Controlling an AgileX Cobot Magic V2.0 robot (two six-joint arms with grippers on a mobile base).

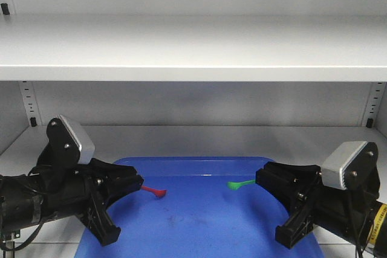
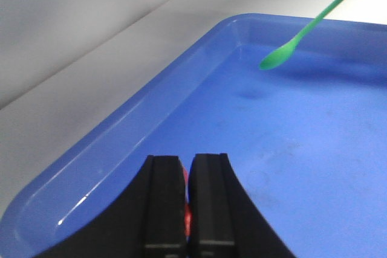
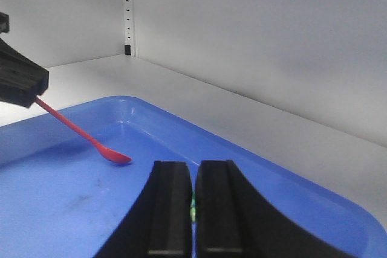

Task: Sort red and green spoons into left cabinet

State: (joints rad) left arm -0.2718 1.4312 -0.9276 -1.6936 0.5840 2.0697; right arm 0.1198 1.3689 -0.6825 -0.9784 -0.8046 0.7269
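Observation:
My left gripper (image 1: 138,180) is shut on the red spoon (image 1: 155,191) and holds it by the handle just above the blue tray (image 1: 199,222). In the left wrist view a red sliver shows between the closed fingers (image 2: 163,203). My right gripper (image 1: 261,180) is shut on the green spoon (image 1: 240,183), bowl pointing left over the tray. In the right wrist view a green sliver sits between the closed fingers (image 3: 169,209). The red spoon also shows in the right wrist view (image 3: 91,140), and the green spoon in the left wrist view (image 2: 299,37).
The tray lies on a white lower shelf surface (image 1: 199,140). A white upper shelf (image 1: 193,49) spans the whole width above. Slotted uprights stand at the back left (image 1: 27,104) and back right (image 1: 373,104). A white cabinet shows in view.

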